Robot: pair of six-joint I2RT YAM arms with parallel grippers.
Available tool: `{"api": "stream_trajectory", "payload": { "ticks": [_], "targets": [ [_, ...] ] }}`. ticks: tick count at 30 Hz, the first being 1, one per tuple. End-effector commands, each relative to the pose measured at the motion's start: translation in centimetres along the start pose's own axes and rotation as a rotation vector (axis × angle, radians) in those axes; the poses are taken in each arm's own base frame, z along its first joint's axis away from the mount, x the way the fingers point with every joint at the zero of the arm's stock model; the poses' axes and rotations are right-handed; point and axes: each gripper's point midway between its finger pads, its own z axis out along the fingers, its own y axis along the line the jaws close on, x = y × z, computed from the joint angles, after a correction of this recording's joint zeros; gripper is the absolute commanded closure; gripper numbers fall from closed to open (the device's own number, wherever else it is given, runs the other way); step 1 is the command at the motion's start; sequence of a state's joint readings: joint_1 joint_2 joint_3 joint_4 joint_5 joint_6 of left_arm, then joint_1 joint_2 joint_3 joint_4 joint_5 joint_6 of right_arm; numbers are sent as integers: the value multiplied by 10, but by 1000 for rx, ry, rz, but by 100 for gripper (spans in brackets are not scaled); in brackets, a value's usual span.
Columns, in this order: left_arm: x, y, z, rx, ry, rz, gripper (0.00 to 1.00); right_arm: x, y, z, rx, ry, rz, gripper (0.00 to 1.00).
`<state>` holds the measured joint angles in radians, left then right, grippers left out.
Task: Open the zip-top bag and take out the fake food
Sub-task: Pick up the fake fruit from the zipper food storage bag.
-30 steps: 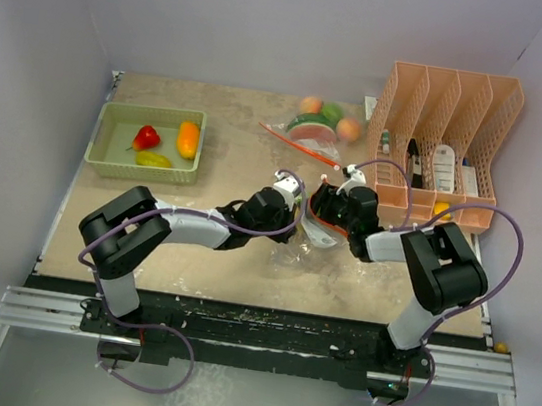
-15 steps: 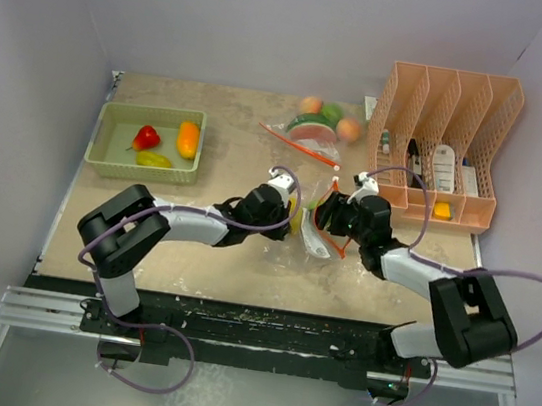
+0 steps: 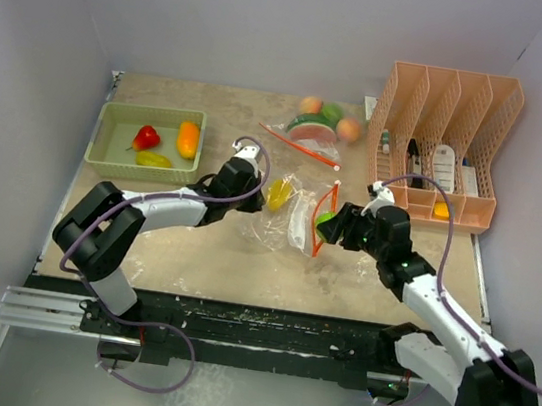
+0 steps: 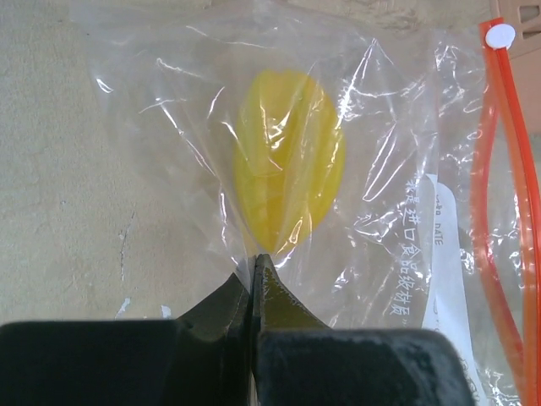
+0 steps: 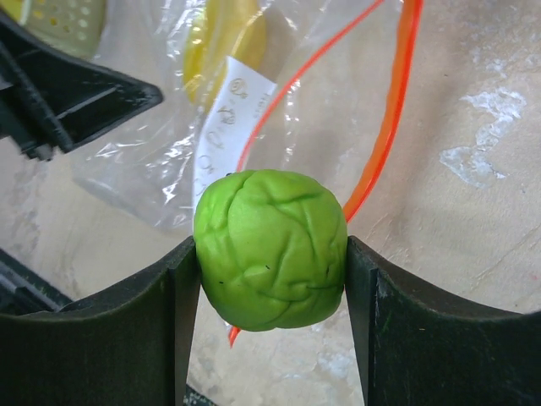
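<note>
Fake food first: a green, wrinkled ball point(image 5: 270, 245) sits clamped between the two fingers of the right gripper point(image 5: 270, 255), which stand fairly wide around it, just outside the mouth of the zip-top bag point(image 3: 294, 221) at the middle of the table point(image 3: 204, 249). From above, the ball shows as a green spot at the bag's orange zip strip point(image 5: 393, 110). A yellow ridged piece point(image 4: 287, 182) lies inside the clear bag, at the end away from the mouth. The left gripper point(image 4: 256, 264) is pinched tight on the plastic film just below that yellow piece, jaws fully together, with only film between them. Off to the left stands a pale green tray point(image 3: 153, 111) holding a red piece point(image 3: 146, 136), an orange piece point(image 3: 188, 138) and a yellow-green one point(image 3: 154, 159). Toward the back of the table lies a second bag point(image 3: 313, 136) with two peach pieces point(image 3: 311, 105) and a green one point(image 3: 332, 113) at its far end. A peach-coloured slotted rack point(image 3: 447, 102) stands along the right side, with small items in its compartments.
</note>
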<state>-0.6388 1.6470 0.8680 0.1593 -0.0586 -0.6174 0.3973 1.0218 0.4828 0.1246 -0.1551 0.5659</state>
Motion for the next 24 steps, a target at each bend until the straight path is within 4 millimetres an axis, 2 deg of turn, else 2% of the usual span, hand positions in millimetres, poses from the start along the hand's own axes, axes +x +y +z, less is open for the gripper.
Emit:
{"api": "stream_trajectory", "payload": {
  "ticks": [1, 3, 5, 7, 10, 13, 15, 18, 22, 24],
  "targets": [
    [-18, -11, -5, 16, -23, -1, 99, -13, 25, -27, -82, -1, -57, 66],
    [-17, -15, -6, 36, -21, -2, 89, -18, 31, -35, -97, -3, -78, 66],
    [-21, -20, -12, 61, -30, 9, 74, -23, 36, -41, -110, -8, -93, 66],
    [-32, -28, -25, 70, -56, 33, 58, -31, 43, -47, -130, -25, -106, 66],
    [-54, -41, -52, 78, -112, 66, 27, -54, 59, -53, -183, -106, -131, 65],
    [-73, -59, -79, 144, -150, 58, 9, -60, 78, -55, -284, -137, -154, 65],
    [-82, -77, -96, 224, -160, 41, 2, -61, 88, -55, -347, -144, -172, 64],
    [-87, -109, -116, 388, -136, 11, 1, -59, 102, -56, -434, -140, -212, 65],
    [-76, -146, -125, 600, -23, -78, 1, -61, 117, -62, -501, -163, -275, 64],
    [-67, -158, -121, 678, 34, -125, 1, -62, 122, -65, -520, -167, -302, 64]
  ]
}}
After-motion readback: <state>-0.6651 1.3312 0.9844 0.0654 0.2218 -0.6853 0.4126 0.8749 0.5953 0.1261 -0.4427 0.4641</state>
